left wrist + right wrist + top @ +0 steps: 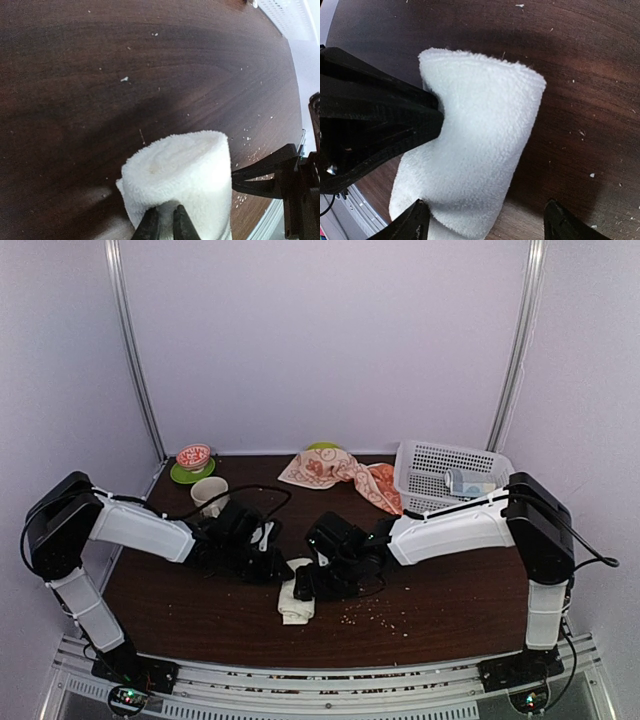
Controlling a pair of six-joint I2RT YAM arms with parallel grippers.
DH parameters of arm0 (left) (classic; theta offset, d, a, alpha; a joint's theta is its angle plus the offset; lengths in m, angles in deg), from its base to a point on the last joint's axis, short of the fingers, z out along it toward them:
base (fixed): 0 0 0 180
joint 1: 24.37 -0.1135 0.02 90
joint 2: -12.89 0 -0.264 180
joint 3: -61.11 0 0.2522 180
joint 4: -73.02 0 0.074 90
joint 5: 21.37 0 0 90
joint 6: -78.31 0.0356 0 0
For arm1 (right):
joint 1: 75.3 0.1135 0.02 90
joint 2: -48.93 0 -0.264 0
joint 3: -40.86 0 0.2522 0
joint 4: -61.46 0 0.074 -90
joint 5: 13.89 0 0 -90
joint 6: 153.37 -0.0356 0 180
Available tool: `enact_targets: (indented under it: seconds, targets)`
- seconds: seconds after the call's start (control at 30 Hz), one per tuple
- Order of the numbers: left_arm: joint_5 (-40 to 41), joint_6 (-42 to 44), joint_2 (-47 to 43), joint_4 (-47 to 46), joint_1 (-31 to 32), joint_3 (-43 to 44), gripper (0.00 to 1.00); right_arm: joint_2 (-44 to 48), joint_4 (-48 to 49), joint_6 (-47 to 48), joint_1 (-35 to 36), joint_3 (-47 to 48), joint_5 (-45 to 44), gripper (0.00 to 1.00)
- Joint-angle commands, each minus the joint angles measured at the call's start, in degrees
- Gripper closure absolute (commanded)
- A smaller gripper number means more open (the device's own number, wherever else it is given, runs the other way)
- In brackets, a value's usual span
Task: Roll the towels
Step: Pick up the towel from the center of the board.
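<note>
The plain white towel [296, 600] lies rolled up on the dark table, seen close in the left wrist view [185, 170] and the right wrist view [480, 145]. My left gripper [166, 214] is nearly closed, its tips pinching a fold on the roll's side and denting it; it also shows in the top view [283, 568]. My right gripper [487, 225] stands wide open astride one end of the roll, its left fingertip [415, 220] at the towel's edge. The peach rabbit-print towel [340, 472] lies spread and crumpled at the back.
A white perforated basket [430, 462] holding a pale packet [470, 483] stands at the back right. A cream cup [208, 492] and a red patterned bowl [193, 455] on a green plate sit at the back left. Crumbs [375, 612] dot the table.
</note>
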Motion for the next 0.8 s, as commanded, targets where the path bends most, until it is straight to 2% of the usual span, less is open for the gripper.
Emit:
enact_targets:
  seconds: [0.0,0.3,0.77]
  targets:
    - [1.5,0.4,0.6,-0.4,-0.2,-1.5,0.9,1.9,3.3,-3.6,-0.8,0.4,1.7,0.21]
    - [0.0,-0.8,0.1,-3.0,-0.2,-3.4,0.91,-1.9,3.2,-3.9,-1.1,2.8,5.0,0.21]
    - [-1.0,-1.9,-0.8,-4.5,0.7,-4.4,0.92,-8.5,-2.9,-3.6,-0.4,8.8,4.0,0.25]
